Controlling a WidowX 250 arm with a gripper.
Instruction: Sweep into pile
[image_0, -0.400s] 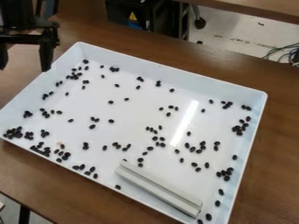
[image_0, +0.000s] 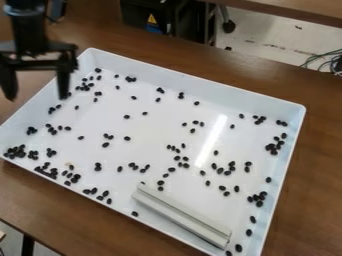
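- The claw (image_0: 37, 97) is hanging down in the upper left of the view, its two fingers standing wide apart.
- One finger is pointing down at the table (image_0: 317, 165) outside the tray, while the other is overlapping the tray's upper-left edge in the view; how high they are hovering is hard to tell.
- The white tray (image_0: 194, 82) is lying at an angle on the brown table, its low walls rising all around.
- Many small dark beans (image_0: 105, 145) are lying scattered over the tray's floor, some sitting singly and others in little clusters.
- The thickest clusters are gathering at the left corner and along the near-left wall, and smaller groups are dotting the middle, the far wall and the right side.
- The pale grey bar (image_0: 180, 215) is lying lengthwise near the tray's bottom corner, running slantwise beside the near wall, well apart from the claw.
- A small tan bit (image_0: 69, 163) is lying among the beans on the left.
- A bright streak of light is shining on the tray's floor, right of centre.
- Behind the table, a black box (image_0: 135, 12) is standing near a caster (image_0: 228, 26), and cables (image_0: 326, 60) are trailing at the right edge.
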